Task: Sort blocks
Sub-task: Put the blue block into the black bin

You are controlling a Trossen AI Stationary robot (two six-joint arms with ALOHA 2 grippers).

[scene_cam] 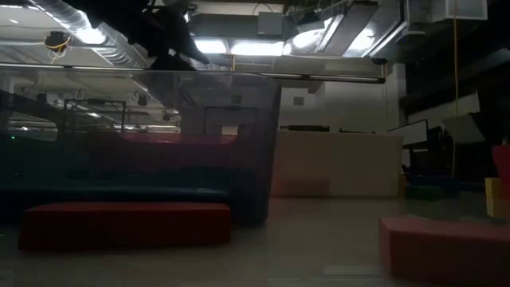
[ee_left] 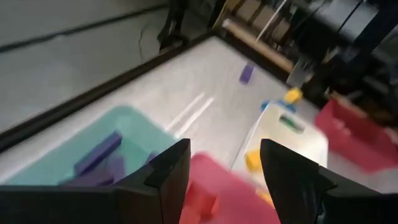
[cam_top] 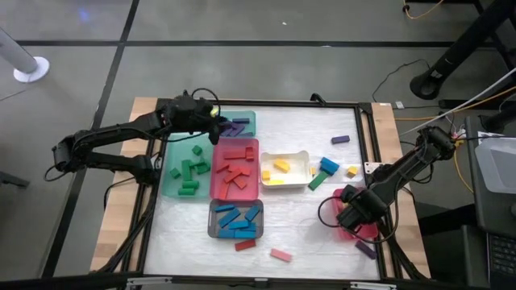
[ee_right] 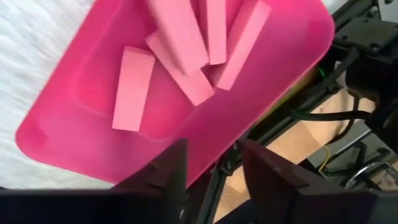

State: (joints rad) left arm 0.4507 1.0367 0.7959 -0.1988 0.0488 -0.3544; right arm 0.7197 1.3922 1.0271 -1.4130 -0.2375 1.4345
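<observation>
Above shallow pink plastic tray (ee_right: 186,93) at table's right edge: right gripper (ee_right: 211,171), fingers apart, empty. 5 flat pink block bars (ee_right: 132,88) inside. Left gripper (ee_left: 224,171), also spread and empty, over teal tray (ee_left: 74,155). Tray lies flat inside the black frame. Bars visible only from wrist.

Both arms are dark and slender, built of jointed segments with black cables trailing along them. The left claw (ee_left: 227,180) has two dark, flat, angular fingers; the right claw (ee_right: 211,177) has matching ones.
</observation>
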